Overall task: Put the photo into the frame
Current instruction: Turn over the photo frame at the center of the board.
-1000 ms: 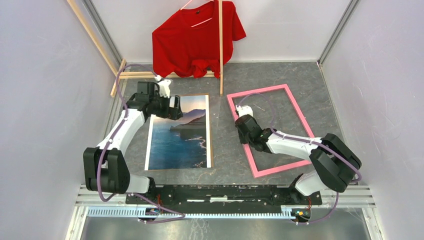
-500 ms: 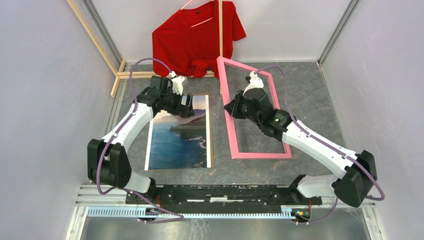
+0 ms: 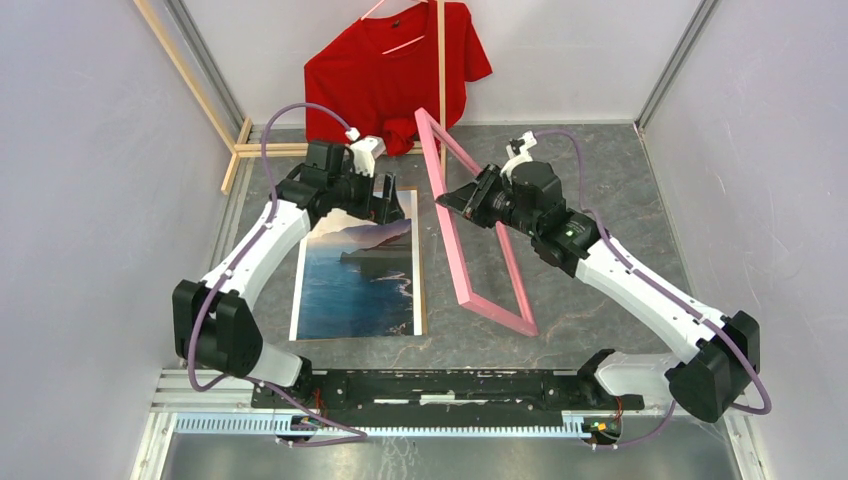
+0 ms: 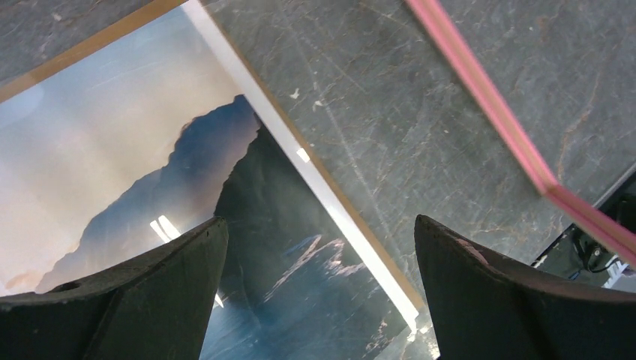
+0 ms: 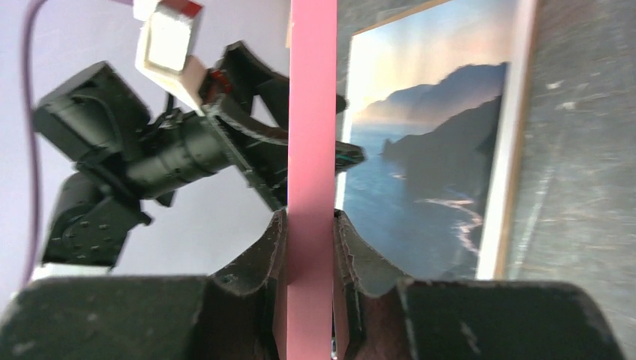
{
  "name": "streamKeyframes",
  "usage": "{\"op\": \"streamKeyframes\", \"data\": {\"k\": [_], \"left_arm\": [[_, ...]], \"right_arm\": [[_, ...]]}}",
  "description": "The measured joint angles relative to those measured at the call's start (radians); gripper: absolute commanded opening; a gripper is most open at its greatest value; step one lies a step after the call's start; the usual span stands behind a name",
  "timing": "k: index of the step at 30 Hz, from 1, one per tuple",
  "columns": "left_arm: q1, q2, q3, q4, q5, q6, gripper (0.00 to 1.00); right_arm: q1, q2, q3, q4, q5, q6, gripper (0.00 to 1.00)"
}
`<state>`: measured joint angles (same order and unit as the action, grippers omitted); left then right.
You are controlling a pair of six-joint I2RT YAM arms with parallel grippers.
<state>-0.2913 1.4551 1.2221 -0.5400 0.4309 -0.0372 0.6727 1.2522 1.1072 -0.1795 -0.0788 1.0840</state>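
The right gripper (image 5: pixel 311 240) clamps the left bar of the frame (image 3: pixel 456 270), which stands tilted at table centre, right of the photo (image 3: pixel 355 285). The left gripper (image 4: pixel 315 232) hangs wide open over the photo's far right corner. A red shirt (image 3: pixel 395 70) hangs at the far edge, behind both.

One photo (image 3: pixel 355 285), one frame (image 3: pixel 494 313), one red shirt (image 3: pixel 385 75), one wooden rack (image 3: pixel 442 165) (two grippers: left gripper (image 3: pixel 386 203), right gripper (image 3: pixel 449 200)).

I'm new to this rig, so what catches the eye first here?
The pink frame stands tilted on edge at centre, its rail clamped in the right gripper. Left of it lies the sea-and-mountain photo, the open left gripper above its far end; a red shirt hangs at the back.
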Motion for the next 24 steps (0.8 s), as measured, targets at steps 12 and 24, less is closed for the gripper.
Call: {"op": "streamKeyframes", "data": {"k": [12, 24], "left_arm": [[-0.151, -0.008, 0.058, 0.076, -0.093, -0.086, 1.00], [-0.284, 0.160, 0.291, 0.152, -0.263, -0.117, 1.00]], "right_arm": [[-0.026, -0.051, -0.117, 0.251, -0.104, 0.241, 0.02], [-0.158, -0.077, -0.127, 0.211, -0.200, 0.153, 0.62]]}}
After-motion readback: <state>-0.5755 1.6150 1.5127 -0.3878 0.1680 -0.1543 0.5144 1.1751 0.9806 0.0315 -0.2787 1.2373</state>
